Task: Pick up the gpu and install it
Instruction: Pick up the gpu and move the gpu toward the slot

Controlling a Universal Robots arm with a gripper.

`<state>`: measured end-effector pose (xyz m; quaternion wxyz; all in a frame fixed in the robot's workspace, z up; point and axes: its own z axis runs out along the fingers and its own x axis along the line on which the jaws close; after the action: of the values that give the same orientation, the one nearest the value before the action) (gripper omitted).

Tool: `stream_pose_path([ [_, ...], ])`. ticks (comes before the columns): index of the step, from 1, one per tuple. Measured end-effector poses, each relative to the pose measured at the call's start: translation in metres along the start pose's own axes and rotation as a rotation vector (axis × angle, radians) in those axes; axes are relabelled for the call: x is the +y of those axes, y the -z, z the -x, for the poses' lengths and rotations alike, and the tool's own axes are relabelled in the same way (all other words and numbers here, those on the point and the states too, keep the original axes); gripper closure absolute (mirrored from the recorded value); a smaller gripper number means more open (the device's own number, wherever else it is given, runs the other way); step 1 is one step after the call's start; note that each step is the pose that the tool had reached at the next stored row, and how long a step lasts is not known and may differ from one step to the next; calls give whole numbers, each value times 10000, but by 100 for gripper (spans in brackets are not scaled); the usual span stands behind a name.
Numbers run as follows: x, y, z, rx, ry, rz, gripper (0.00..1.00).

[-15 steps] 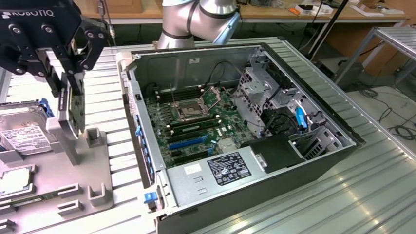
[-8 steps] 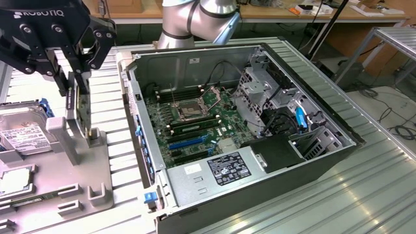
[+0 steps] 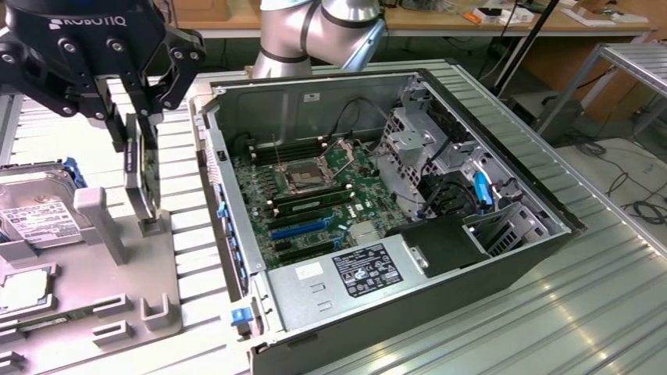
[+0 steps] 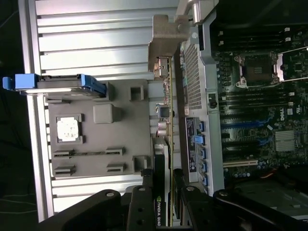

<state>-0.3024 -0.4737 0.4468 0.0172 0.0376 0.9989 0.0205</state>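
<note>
At the exterior view's left, a hard drive (image 3: 37, 215) sits on the grey holder tray (image 3: 94, 297). Above that tray my end effector (image 3: 133, 137) is clamped on the gpu (image 3: 139, 183), with fingers against both broad faces. The card stands on its thin edge. In the wrist view the gpu (image 4: 162, 154) runs lengthwise parallel to the outer wall of the computer case (image 4: 192, 96). Its cooler end is at my end effector (image 4: 162, 174) and its silver bracket (image 4: 166, 33) is at the far end. I cannot tell whether that far end is clear of the tray. The card is outside the case, just beside the wall. A strip of ribbed surface (image 3: 198, 258) separates tray and case. Further right, the computer case (image 3: 222, 195) lies open, with motherboard (image 3: 312, 191) and blue slots (image 3: 302, 226) exposed. Bare surface lies beyond it, at the exterior view's right.
</note>
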Motion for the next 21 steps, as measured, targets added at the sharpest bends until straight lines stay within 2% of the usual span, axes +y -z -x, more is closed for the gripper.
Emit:
stream_pose_path([
  [10,10,-5,138,0,0,0,73],
  [21,29,-14,388,0,0,0,73],
])
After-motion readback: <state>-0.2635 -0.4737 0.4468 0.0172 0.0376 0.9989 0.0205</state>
